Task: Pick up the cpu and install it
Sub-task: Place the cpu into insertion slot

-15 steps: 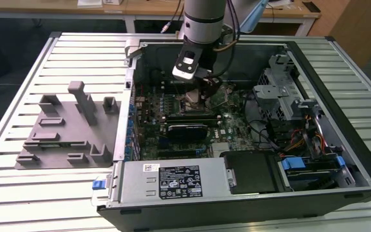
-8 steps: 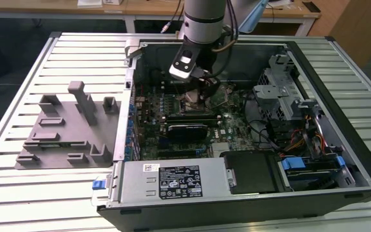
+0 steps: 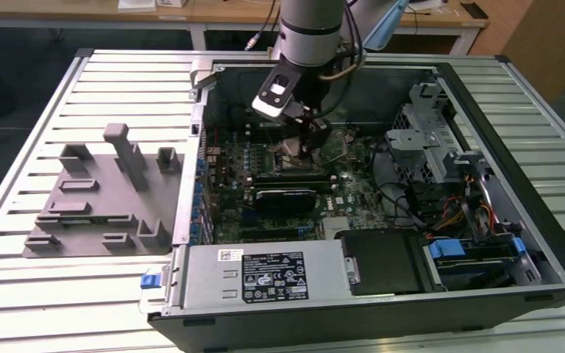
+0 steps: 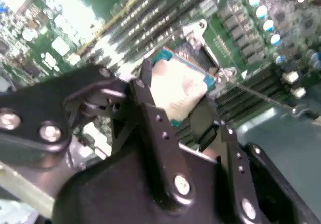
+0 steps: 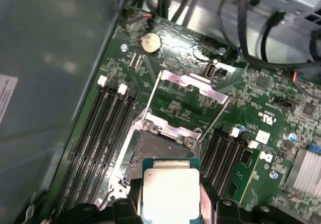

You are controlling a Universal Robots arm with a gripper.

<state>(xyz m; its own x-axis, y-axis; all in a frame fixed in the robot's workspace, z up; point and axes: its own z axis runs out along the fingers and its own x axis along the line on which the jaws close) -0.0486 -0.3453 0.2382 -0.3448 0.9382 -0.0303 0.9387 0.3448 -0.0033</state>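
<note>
Closest, the gripper (image 4: 175,96) is clamped on the cpu (image 5: 170,194) by two opposite edges, holding it over the open socket (image 5: 158,151) on the motherboard (image 5: 190,103). I judge installing is in hand; seating calls for level, square lowering.

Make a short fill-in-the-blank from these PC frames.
1. The gripper is shut on a silver ___.
2. That part hangs above the green board's uncovered ___.
3. The grey holder lies to the exterior view's ___ of the computer case.
Missing: chip; socket; left.
</note>
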